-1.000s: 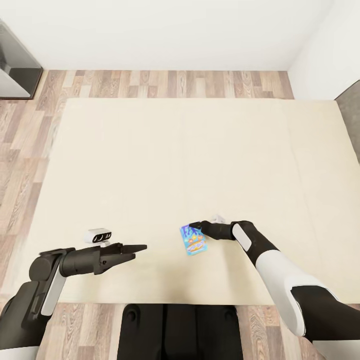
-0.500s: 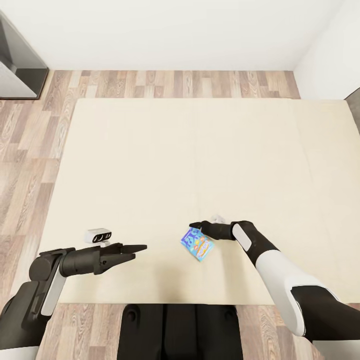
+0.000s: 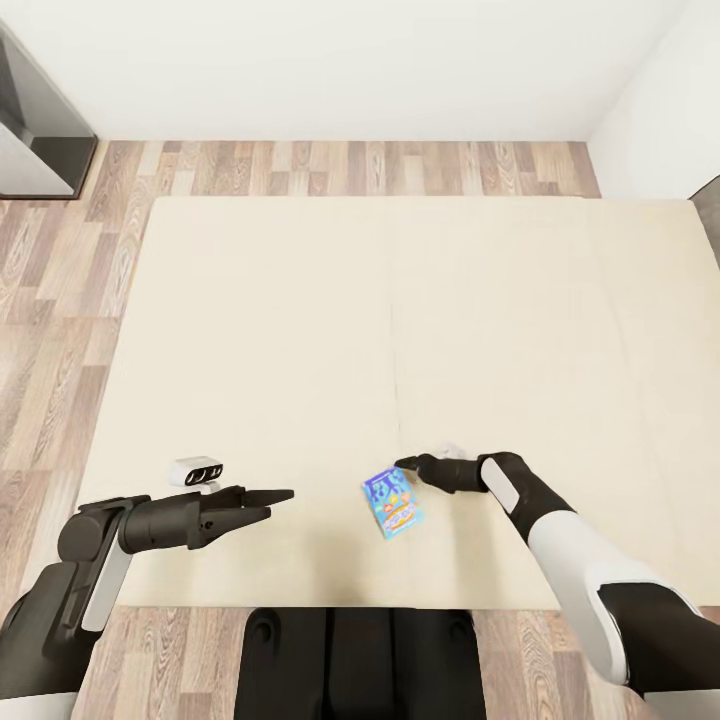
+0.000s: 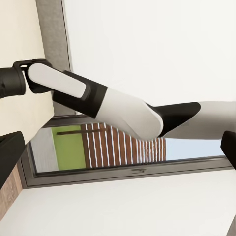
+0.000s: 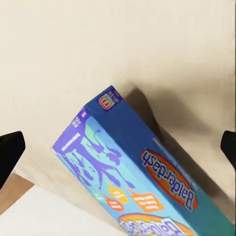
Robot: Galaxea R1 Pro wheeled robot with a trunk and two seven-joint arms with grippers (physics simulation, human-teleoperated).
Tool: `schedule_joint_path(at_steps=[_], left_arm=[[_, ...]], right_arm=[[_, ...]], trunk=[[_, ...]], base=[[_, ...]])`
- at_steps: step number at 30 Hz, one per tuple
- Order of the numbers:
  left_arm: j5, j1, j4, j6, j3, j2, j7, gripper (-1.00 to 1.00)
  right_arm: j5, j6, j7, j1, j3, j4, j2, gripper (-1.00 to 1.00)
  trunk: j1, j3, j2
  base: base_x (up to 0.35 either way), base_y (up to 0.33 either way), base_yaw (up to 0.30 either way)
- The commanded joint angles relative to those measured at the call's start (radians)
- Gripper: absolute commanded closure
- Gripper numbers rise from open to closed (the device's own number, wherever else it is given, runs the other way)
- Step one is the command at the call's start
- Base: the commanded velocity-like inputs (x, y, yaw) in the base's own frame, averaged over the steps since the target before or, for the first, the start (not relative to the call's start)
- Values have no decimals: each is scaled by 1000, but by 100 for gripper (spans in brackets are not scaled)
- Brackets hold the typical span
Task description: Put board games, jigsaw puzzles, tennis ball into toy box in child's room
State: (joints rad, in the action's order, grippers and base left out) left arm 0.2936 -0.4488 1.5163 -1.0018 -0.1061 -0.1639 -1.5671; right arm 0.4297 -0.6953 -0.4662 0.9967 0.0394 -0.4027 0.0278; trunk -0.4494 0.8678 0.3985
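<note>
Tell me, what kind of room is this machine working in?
Probably a bedroom: a broad cream bed on a wood-plank floor beside white walls, with a small blue board game lying on the mattress.

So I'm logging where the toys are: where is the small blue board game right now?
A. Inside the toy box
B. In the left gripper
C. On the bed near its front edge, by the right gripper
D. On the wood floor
C: the small blue board game is on the cream bed, just ahead of the right gripper.
</note>
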Motion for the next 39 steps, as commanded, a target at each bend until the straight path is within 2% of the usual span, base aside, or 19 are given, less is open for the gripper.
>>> schedule_joint_path(at_steps=[1,6,19,27,39], left_arm=[[-1,0,0,-11,0,0,-4,-100],[-1,0,0,-11,0,0,-4,-100],[0,0,0,-11,-1,-1,-4,-100],[2,0,0,-11,-1,-2,-4,-100],[2,0,0,-11,0,-2,-4,-100]], right_arm=[[4,-4,-1,0,4,-1,5,-100],[4,-8,-2,-1,5,0,17,-100],[5,-19,2,-1,6,2,6,-100],[9,-20,2,-2,58,11,3,-100],[10,-11,1,-3,68,83,-5,-100]], trunk=[[-1,1,2],[-1,1,2],[-1,1,2],[-1,1,2],[-1,1,2]], base=[[0,0,0],[0,0,0],[0,0,0],[0,0,0],[0,0,0]])
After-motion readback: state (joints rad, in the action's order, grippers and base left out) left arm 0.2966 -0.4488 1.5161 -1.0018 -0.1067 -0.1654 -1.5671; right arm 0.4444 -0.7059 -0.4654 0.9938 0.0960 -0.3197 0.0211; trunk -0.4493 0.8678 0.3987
